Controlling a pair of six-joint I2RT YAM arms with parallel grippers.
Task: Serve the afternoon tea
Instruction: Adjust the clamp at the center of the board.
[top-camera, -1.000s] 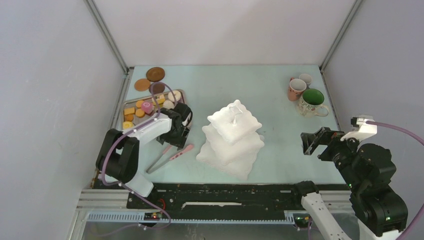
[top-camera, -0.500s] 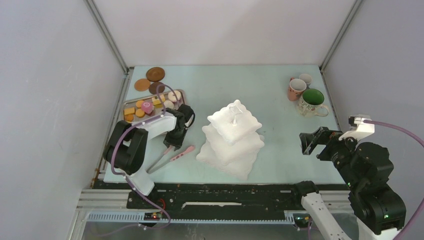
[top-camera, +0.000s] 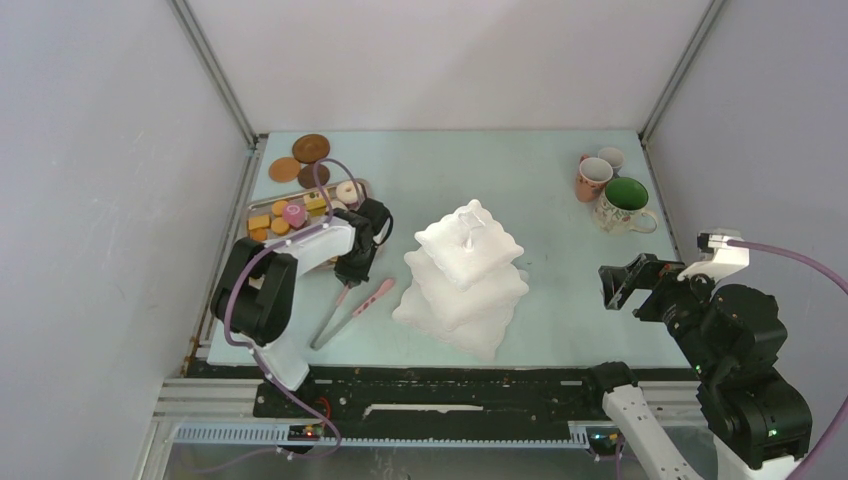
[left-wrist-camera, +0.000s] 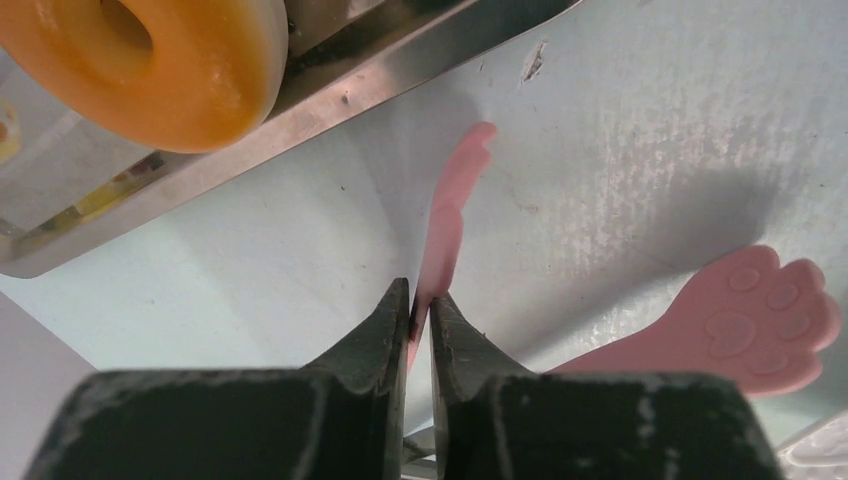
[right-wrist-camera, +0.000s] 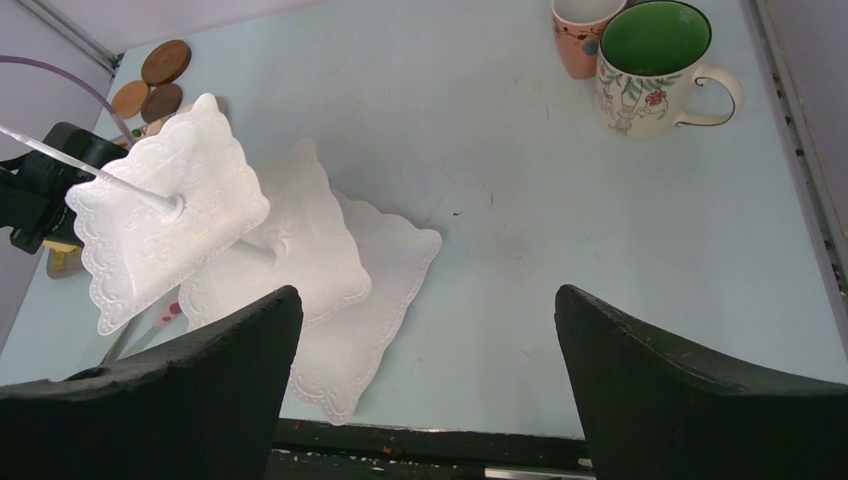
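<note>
The left tool (left-wrist-camera: 420, 308) is clenched on one arm of the tongs (left-wrist-camera: 452, 200), left of the stand (top-camera: 465, 270), presumably so that the donut (left-wrist-camera: 150, 60) in the tray (left-wrist-camera: 330, 98) can be lifted cleanly; the right tool (right-wrist-camera: 425, 310) is held released, right of the stand.

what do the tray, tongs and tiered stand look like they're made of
tray: bare metal, likely steel; grey, reflective rim.
tongs: grey metal arms with matte pink ends, probably silicone or plastic; moulded paw pads.
tiered stand: glossy white, embossed wavy edges; ceramic or plastic, cannot tell.
</note>
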